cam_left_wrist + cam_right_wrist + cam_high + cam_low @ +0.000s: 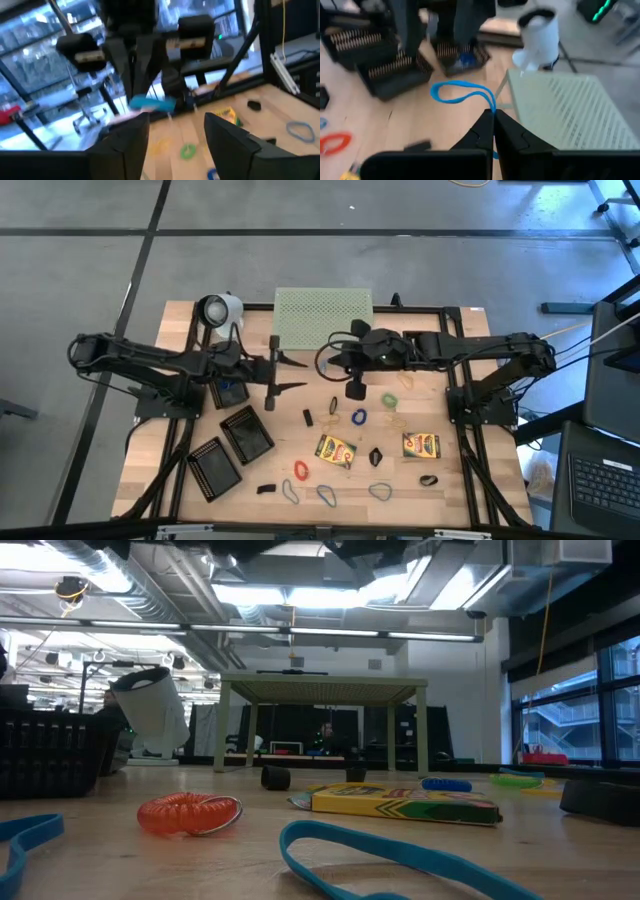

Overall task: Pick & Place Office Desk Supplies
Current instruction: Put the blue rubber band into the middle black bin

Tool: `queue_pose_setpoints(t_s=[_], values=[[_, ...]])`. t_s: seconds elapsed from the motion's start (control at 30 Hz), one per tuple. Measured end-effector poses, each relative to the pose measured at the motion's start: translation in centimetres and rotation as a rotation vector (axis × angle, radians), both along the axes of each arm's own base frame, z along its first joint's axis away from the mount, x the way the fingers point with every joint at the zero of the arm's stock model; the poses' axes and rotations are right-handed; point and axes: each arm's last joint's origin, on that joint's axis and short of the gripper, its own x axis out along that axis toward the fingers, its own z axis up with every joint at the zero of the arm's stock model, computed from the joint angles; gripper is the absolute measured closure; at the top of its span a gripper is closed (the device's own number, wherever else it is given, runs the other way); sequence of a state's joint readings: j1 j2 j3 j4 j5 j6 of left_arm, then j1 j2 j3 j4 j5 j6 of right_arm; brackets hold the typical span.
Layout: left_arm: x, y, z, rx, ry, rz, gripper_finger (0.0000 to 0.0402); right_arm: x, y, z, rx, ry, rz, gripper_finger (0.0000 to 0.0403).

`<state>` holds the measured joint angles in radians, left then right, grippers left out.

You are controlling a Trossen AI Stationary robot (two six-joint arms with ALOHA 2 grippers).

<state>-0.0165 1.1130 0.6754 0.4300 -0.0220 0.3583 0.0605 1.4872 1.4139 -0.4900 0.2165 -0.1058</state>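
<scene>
**Hand-over above the desk: risk of a dropped band**

Wooden table [150, 440] on a grey workshop floor. Right gripper [493, 120], fingers pressed together on a blue rubber band [462, 94], is raised near table centre; the loop dangles free toward the left gripper [175, 132], whose fingers stand wide apart with nothing between them. Judged risk: the limp loop may slip between the open fingers, or snag the pale-green stand [323, 318] at 12 o'clock. Mesh trays [246, 433] lie at 8 o'clock; crayon boxes [336, 450], clips and further bands lie scattered from 4 to 6 o'clock
</scene>
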Motion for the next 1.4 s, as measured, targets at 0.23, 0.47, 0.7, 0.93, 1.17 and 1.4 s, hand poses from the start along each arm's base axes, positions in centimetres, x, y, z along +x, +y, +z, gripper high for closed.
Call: queue_pose_setpoints(t_s=[0.23, 0.47, 0.7, 0.93, 1.17, 1.4], values=[[1.0, -0.3, 0.2, 0.103, -0.096, 0.084, 0.0193, 0.7, 0.3, 1.2, -0.004, -0.137, 0.123, 0.0396], [1.5, -0.6, 0.8, 0.195, -0.216, 0.076, 0.0194, 0.8, 0.3, 1.5, -0.018, -0.164, 0.132, 0.0396], [1.7, -0.7, 0.7, 0.231, -0.226, 0.044, 0.0194, 0.9, 0.4, 1.8, -0.021, -0.2, 0.133, 0.0396], [1.6, -0.8, 1.2, 0.231, -0.28, 0.012, 0.0214, 0.9, 0.4, 1.8, -0.025, -0.202, 0.135, 0.0396], [1.4, -0.8, 1.6, 0.229, -0.322, 0.017, 0.0238, 1.0, 0.6, 2.1, 0.011, -0.234, 0.21, 0.0396], [1.5, -0.8, 1.5, 0.218, -0.311, 0.014, 0.0259, 1.1, 0.7, 2.2, 0.018, -0.246, 0.227, 0.0396]])
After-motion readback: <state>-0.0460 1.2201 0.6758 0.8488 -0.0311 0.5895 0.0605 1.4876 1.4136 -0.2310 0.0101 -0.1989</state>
